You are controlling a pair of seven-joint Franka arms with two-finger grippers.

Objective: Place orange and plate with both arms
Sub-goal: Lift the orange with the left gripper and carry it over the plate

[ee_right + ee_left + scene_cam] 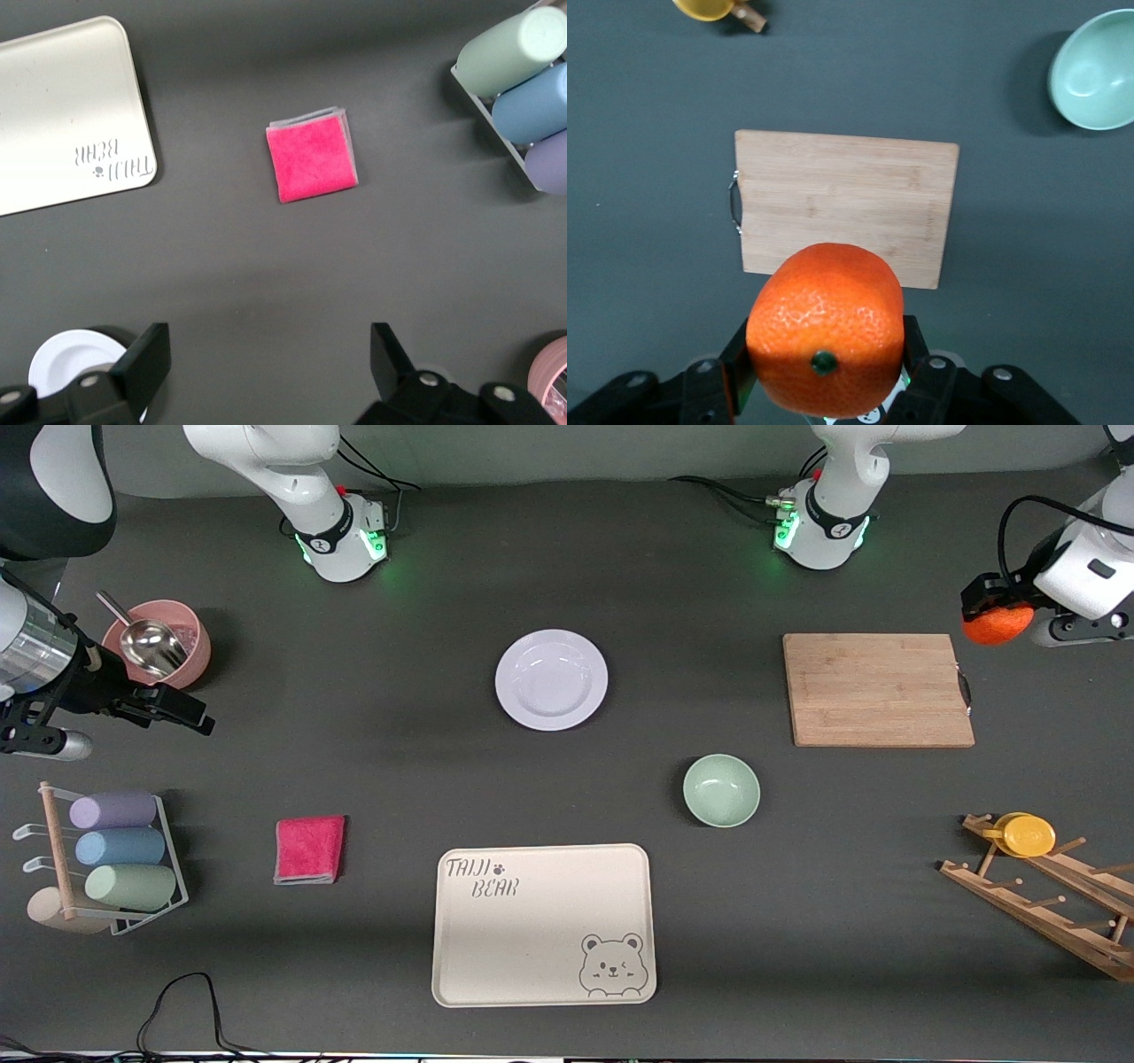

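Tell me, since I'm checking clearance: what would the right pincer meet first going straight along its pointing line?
Probably bare table; the open right pincer points there, short of the pink cloth.

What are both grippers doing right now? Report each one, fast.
Left gripper: closed on the orange, up in the air beside the cutting board.
Right gripper: open, empty, waiting over bare table by the pink bowl.
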